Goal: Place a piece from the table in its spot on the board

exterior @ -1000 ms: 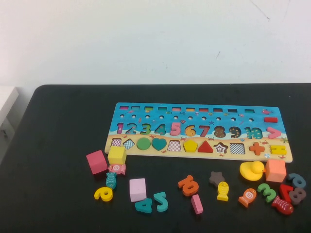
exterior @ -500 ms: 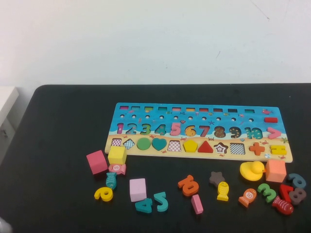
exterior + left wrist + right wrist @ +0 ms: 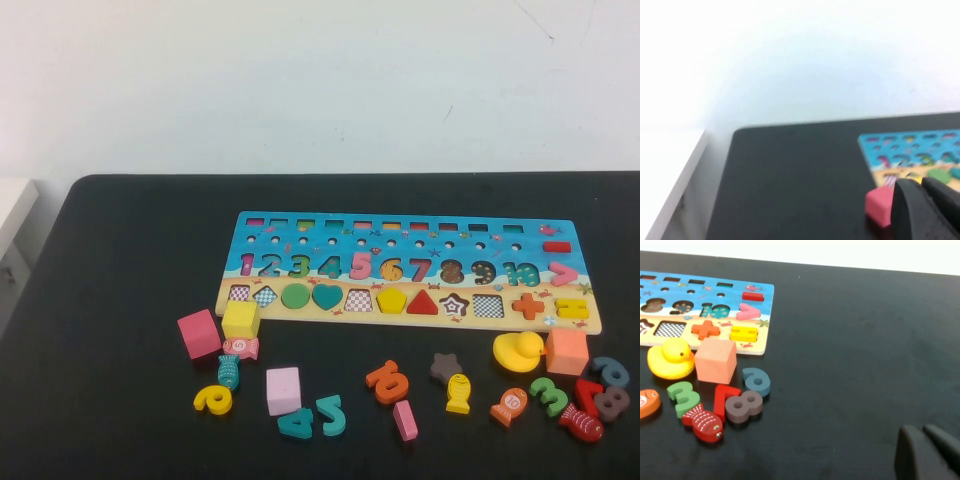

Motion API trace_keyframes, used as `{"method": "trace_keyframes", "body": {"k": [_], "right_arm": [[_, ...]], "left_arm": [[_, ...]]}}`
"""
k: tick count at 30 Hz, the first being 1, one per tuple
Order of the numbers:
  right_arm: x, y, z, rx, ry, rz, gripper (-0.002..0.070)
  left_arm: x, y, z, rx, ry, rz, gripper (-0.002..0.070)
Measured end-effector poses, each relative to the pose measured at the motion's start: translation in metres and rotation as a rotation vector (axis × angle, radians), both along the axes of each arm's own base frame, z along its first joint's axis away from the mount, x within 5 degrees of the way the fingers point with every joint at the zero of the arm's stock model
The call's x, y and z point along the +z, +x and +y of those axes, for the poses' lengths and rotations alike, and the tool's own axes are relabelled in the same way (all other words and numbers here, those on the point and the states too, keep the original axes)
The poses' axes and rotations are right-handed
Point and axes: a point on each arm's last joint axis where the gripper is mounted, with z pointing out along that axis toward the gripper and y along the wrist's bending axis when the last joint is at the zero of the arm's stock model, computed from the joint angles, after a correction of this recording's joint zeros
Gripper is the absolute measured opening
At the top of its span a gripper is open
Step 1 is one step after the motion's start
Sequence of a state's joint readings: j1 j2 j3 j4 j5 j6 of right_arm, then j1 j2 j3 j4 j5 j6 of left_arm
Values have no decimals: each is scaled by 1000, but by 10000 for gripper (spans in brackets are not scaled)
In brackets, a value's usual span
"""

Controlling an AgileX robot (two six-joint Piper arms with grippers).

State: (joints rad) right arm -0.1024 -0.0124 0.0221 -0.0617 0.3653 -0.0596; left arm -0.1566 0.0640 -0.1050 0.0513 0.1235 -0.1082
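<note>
The yellow pentagon [image 3: 391,300] is seen already lying in its slot on the board [image 3: 400,318], in the sandy strip between an empty chequered slot and the red triangle [image 3: 423,302]. It looks level with its neighbours, so the placing is judged to be done.

Neither arm is shown in the high view. The left pincer [image 3: 920,184] is seen only from its own wrist camera, well above the desk [image 3: 120,260], with the pink cube [image 3: 879,205] in view beyond it. Its fingers are drawn together and nothing is held. The right pincer [image 3: 922,429] hangs over bare desk, well apart from the loose numbers and the orange cube [image 3: 715,360] – likewise closed and empty.

What is left is judged to be a matter of care rather than of grasping. The left pincer should be kept off the pink cube, which would be pushed easily. The board should not be nudged – a flat piece sitting in a shallow slot could be shaken loose.
</note>
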Motion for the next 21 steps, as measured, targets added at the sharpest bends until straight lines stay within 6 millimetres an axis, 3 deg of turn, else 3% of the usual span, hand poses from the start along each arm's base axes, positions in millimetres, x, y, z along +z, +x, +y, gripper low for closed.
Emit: {"method": "trace_keyframes", "body": {"k": [6,12,21], "right_arm": [[0,0,0,0,0,0,19],[0,0,0,0,0,0,19],[0,0,0,0,0,0,19]], "left_arm": [[-36,3,3,62,2,83,-1],[-54,-1,4,69,11,239,-1],[-54,-4,3,43,65,231,-1]]}}
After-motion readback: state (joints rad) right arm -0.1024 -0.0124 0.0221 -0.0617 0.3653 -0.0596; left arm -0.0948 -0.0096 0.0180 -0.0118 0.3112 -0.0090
